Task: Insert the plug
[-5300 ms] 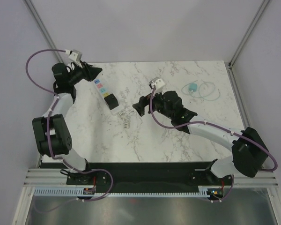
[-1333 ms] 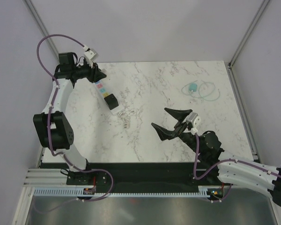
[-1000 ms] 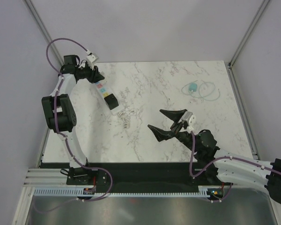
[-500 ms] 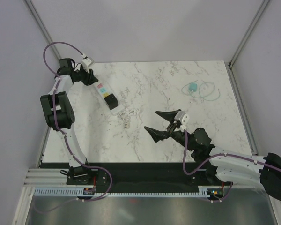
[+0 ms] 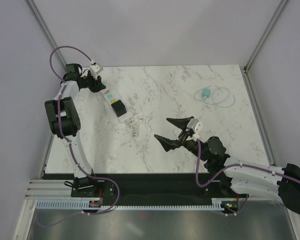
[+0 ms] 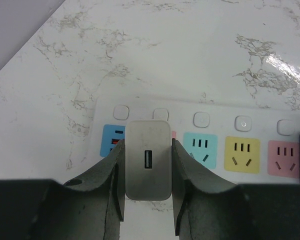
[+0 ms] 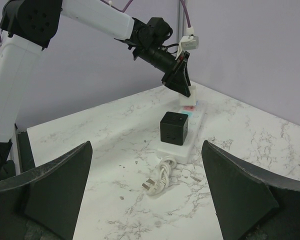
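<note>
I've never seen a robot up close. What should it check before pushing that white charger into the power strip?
1. Grip: white charger held squarely in left gripper: ok.
2. Position: charger over the power strip, between blue socket and teal socket: ok.
3. Prongs matching slots: cannot tell, hidden under charger.
4. The black cube adapter clear of charger: ok.
5. The right gripper open, away from strip: ok.
</note>
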